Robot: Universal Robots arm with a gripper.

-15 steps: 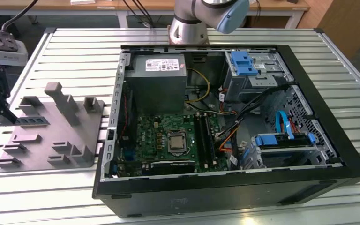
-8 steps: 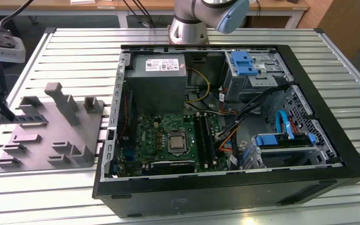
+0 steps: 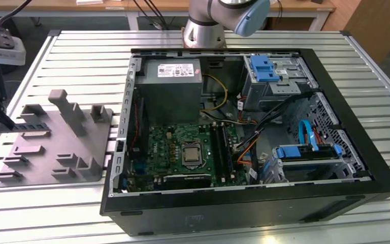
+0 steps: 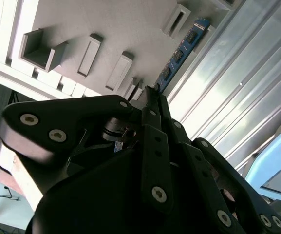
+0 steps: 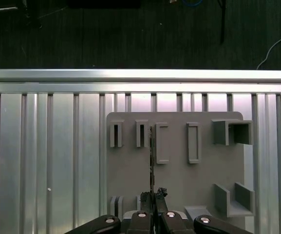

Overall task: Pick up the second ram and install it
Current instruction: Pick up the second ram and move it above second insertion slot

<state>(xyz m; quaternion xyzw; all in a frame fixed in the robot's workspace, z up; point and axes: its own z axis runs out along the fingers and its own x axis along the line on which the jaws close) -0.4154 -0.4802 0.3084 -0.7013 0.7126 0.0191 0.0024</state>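
The second ram (image 4: 181, 51) is a narrow blue-green board with black chips, and my gripper (image 4: 150, 92) is shut on one end of it. In the first wrist view the ram (image 5: 151, 156) shows edge-on as a thin dark line running out from the gripper (image 5: 155, 195) over the grey fixture (image 5: 179, 180). In the exterior view the gripper (image 3: 5, 124) is at the far left, holding the ram (image 3: 26, 126) level over the fixture (image 3: 53, 147). I cannot tell whether the stick touches the fixture. The green motherboard (image 3: 174, 152) lies inside the open computer case (image 3: 249, 208).
The case stands on a slatted aluminium table (image 3: 79, 51), with the arm's base (image 3: 205, 30) behind it. Upright posts and slots rise from the fixture. Inside the case are cables (image 3: 263, 127), blue drive bays (image 3: 263, 68) and a power supply (image 3: 171, 81).
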